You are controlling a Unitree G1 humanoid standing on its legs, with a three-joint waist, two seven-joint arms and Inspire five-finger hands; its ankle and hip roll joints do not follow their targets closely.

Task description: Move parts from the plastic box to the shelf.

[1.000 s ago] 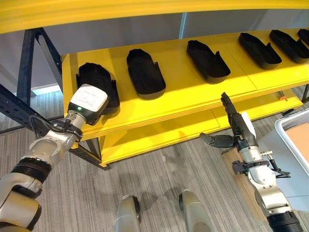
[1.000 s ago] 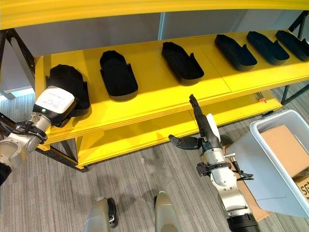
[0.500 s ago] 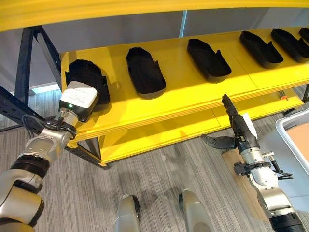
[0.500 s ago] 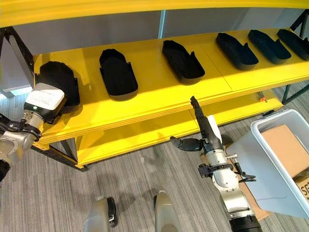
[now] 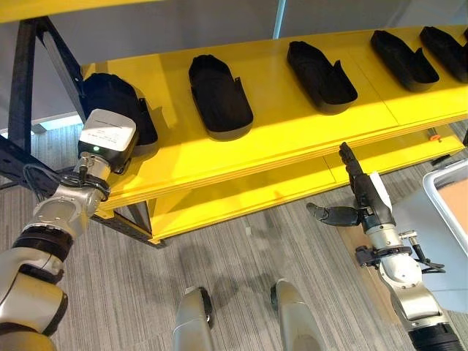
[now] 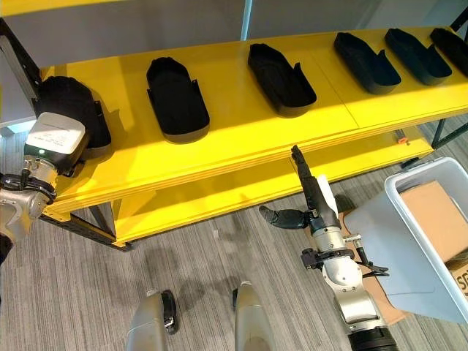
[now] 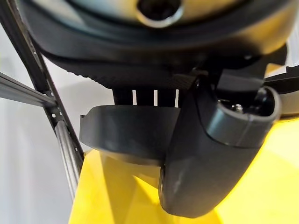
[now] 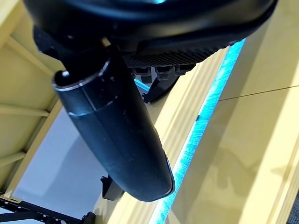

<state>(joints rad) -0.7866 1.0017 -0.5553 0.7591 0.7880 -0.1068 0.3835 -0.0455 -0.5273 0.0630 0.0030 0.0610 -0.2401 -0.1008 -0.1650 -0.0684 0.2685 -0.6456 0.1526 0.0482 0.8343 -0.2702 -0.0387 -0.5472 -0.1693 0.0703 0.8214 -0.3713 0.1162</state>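
Printed white label on the back of the left hand, its writing too small to make out; some print too on the cardboard in the plastic box, cut off at the picture's edge in the right eye view.

Six black parts in a row on the yellow shelf, well apart, with bare yellow between them and along the front edge. Leftmost part close to the shelf's left end, beside the dark frame post. In the left wrist view, pinched by the left hand: fingers inside its wall, thumb against the outside. From the head, just the hand's back over the part.

Right hand out in front of the lower shelf, above open floor, touching nothing: fingers straight, thumb spread wide to the side, nothing held. Plastic box low on the right, just beside the right arm; more of it in the right eye view.
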